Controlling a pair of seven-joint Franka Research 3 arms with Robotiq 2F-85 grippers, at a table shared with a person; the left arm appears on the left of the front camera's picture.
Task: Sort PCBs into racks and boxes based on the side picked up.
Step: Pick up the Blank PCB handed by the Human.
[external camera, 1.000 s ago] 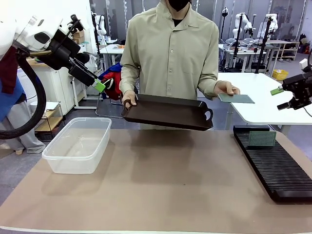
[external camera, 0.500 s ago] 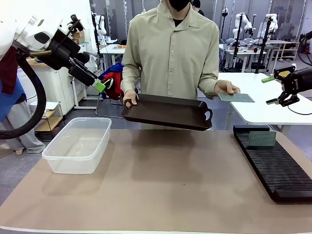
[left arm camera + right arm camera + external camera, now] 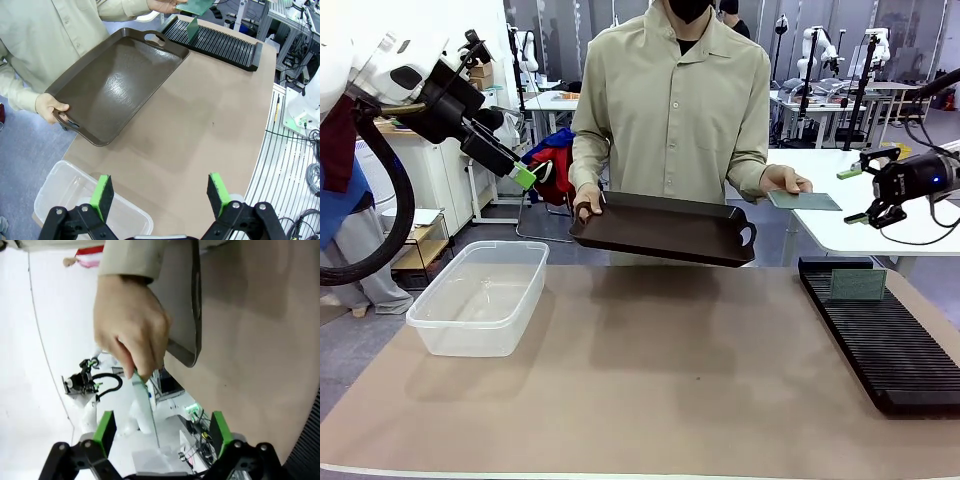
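R gripper (image 3: 852, 195) jaws wide apart, nothing held, up in the air just beside the person's hand (image 3: 782, 180), which holds a PCB (image 3: 805, 201) out flat. In the R wrist view the board (image 3: 145, 410) shows edge-on between the green pads (image 3: 104, 432), not touching either. L gripper (image 3: 528, 178) also wide, empty, high over the clear box (image 3: 480, 300). Second PCB (image 3: 857, 285) stands upright in the far end of the black rack (image 3: 890, 345). Person's other hand holds the brown tray (image 3: 665, 230) above the table (image 3: 670, 380)
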